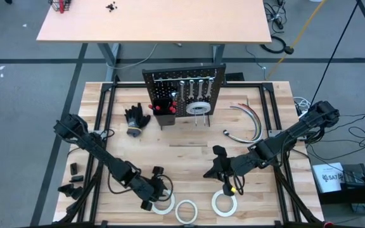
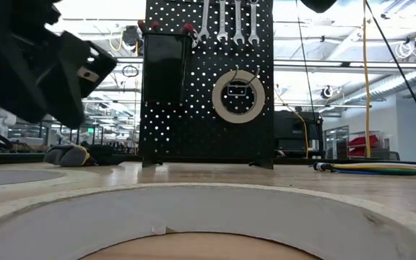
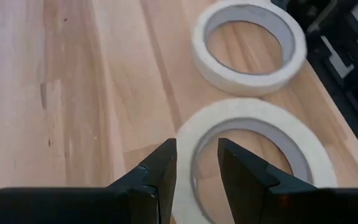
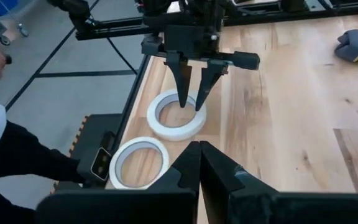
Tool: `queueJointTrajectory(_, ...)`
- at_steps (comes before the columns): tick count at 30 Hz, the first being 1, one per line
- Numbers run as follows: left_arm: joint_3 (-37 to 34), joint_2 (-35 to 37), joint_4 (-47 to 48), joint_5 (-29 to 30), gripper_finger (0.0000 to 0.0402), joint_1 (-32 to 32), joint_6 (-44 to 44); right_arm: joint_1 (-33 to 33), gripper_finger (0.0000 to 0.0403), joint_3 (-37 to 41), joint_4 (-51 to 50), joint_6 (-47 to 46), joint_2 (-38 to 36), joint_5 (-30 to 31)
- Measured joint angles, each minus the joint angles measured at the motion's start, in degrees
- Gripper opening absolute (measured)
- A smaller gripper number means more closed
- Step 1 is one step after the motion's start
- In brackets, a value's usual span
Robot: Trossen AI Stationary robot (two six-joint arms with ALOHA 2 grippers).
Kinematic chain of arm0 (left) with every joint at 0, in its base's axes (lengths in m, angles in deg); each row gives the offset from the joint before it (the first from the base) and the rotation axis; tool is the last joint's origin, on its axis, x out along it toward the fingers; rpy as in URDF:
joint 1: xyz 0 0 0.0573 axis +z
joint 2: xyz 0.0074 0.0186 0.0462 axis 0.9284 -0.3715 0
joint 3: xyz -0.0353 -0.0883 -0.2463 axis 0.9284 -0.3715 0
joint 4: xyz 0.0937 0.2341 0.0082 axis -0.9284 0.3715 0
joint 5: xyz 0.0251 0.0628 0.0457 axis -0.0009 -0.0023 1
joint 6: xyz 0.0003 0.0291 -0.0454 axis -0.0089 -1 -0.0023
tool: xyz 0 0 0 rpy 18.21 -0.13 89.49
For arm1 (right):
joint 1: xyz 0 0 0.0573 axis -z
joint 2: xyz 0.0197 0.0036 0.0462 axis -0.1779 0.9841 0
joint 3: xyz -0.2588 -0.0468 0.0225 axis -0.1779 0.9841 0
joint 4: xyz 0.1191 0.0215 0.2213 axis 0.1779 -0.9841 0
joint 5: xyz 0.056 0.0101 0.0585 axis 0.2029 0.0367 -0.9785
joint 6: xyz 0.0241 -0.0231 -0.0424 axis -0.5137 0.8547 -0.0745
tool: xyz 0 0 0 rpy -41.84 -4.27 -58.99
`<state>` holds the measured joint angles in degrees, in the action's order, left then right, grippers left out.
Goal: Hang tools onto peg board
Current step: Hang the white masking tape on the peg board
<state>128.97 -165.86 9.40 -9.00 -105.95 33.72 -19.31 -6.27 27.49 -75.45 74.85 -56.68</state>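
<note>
Hanging already on the upright black perforated peg board (image 1: 184, 92): four small silver open-end wrenches (image 1: 191, 88) up top, red-handled screwdrivers (image 1: 163, 107) in its black bin, and one white ring-shaped tape roll (image 1: 198, 108) on a hook. Left to hang: three white tape rolls flat on the wooden table's (image 1: 182, 142) near edge. Straddling the wall of the leftmost roll (image 1: 163, 203) with fingers parted, not yet clenched, the left gripper (image 1: 159, 197); hovering fully clenched and empty high above the table, the right gripper (image 1: 232, 187).

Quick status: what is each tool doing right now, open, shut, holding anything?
Left tool: open, fingers straddling the rim of a tape roll lying on the table, not yet clamped.
Right tool: shut, holding nothing.
</note>
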Motion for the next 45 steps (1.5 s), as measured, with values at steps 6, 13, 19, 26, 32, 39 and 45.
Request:
queueJointTrajectory(6,0.0,0.0,-2.1,0.0,0.0121,1.1,1.8,-0.2,0.0000,0.0,-0.5,0.5,0.0,0.1)
queueJointTrajectory(13,0.0,0.0,-2.9,0.0,0.0121,1.2,2.3,-0.2,0.0000,0.0,-0.5,0.7,0.0,4.4)
queueJointTrajectory(19,0.0,0.0,-1.7,-3.1,0.0121,1.2,2.1,-0.2,0.0000,0.0,-0.4,0.6,0.0,4.5)
queueJointTrajectory(26,0.0,0.0,-1.0,-2.7,0.0121,2.4,-2.3,-0.2,0.0000,0.0,-0.4,-2.2,0.0,4.7)
queueJointTrajectory(32,0.0,0.0,0.9,-2.9,0.0121,2.6,-2.3,-0.2,0.0000,0.0,-0.4,-2.6,0.0,4.9)
queueJointTrajectory(39,0.0,0.0,2.4,-6.2,0.0155,3.5,-2.3,-0.2,0.0000,0.0,-0.5,-2.0,0.0,8.3)
queueJointTrajectory(45,-0.3,0.0,3.0,-9.3,0.0191,4.1,-2.9,-0.1,0.0000,0.0,-0.7,-0.8,0.0,9.0)
